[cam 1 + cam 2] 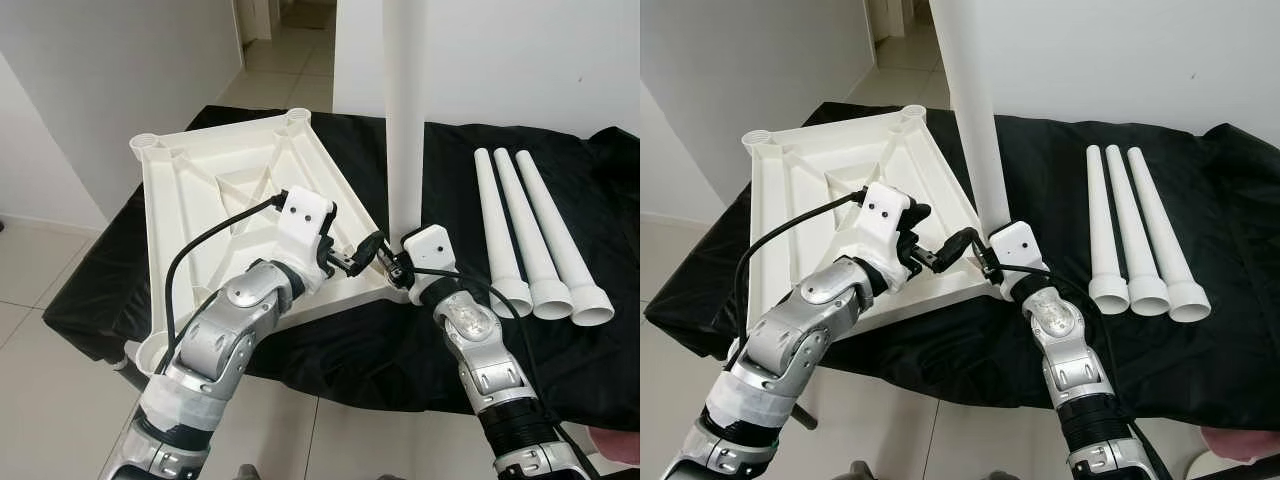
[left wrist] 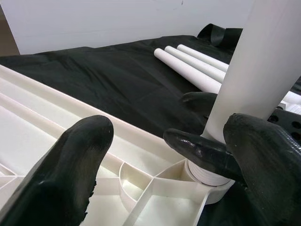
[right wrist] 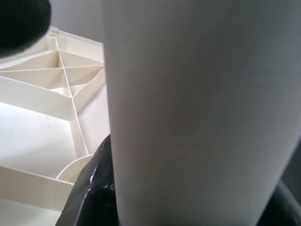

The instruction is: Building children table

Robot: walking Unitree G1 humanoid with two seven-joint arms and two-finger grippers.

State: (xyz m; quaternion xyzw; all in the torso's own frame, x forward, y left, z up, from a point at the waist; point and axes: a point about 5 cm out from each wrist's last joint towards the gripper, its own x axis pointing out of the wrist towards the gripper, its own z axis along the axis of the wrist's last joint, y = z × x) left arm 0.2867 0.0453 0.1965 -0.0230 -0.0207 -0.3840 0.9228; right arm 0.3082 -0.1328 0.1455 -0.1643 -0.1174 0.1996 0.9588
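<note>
Three loose white legs (image 1: 535, 250) lie side by side on the black-draped surface (image 1: 400, 350), well right of the upturned white tabletop (image 1: 230, 190). One upright leg (image 1: 404, 120) stands in the tabletop's near right corner socket, gripped low by the right claw (image 1: 395, 262). Just beside it, the left claw (image 1: 362, 252) is spread open.

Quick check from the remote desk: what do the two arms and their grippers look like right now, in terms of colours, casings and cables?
Both arms are silver metal with rounded joint housings. The left arm has white wrapping near its base and a black cable looping to a white wrist casing. The right arm has a ribbed black section lower down, a similar white casing and thin black cable. The left gripper and right gripper have long black fingers.
</note>
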